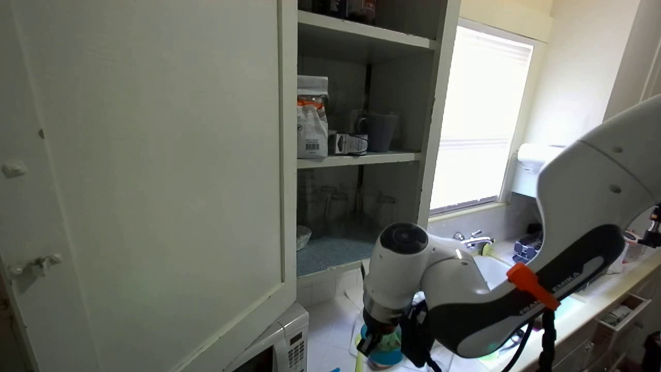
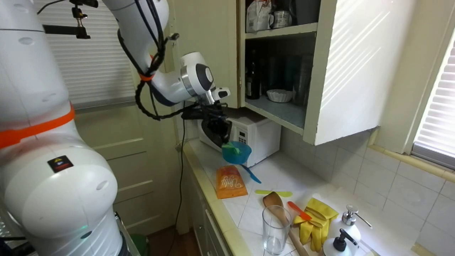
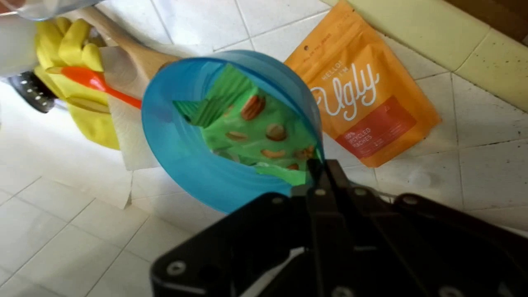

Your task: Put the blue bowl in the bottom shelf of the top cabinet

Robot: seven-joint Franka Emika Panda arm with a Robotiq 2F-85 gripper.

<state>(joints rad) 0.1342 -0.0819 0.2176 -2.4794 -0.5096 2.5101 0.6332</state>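
My gripper (image 3: 326, 165) is shut on the rim of the blue bowl (image 3: 177, 140) in the wrist view. A green nut packet (image 3: 264, 128) lies inside the bowl. In an exterior view the bowl (image 2: 240, 155) hangs tilted from the gripper (image 2: 226, 137), above the counter and in front of the microwave. The bowl (image 1: 384, 358) also shows low in an exterior view, partly hidden by the gripper. The top cabinet (image 2: 355, 67) stands open, its large white door (image 1: 155, 155) swung out. Its bottom shelf (image 2: 284, 113) is higher than the bowl and holds a white fluted bowl (image 2: 279, 95).
A white microwave (image 2: 266, 133) stands under the cabinet. Glasses (image 1: 338, 209) and a dark bottle (image 2: 253, 83) stand on the bottom shelf. On the counter lie an orange pouch (image 2: 231, 183), a wooden spoon (image 2: 273, 201), yellow gloves (image 2: 316, 217) and a tall glass (image 2: 275, 231).
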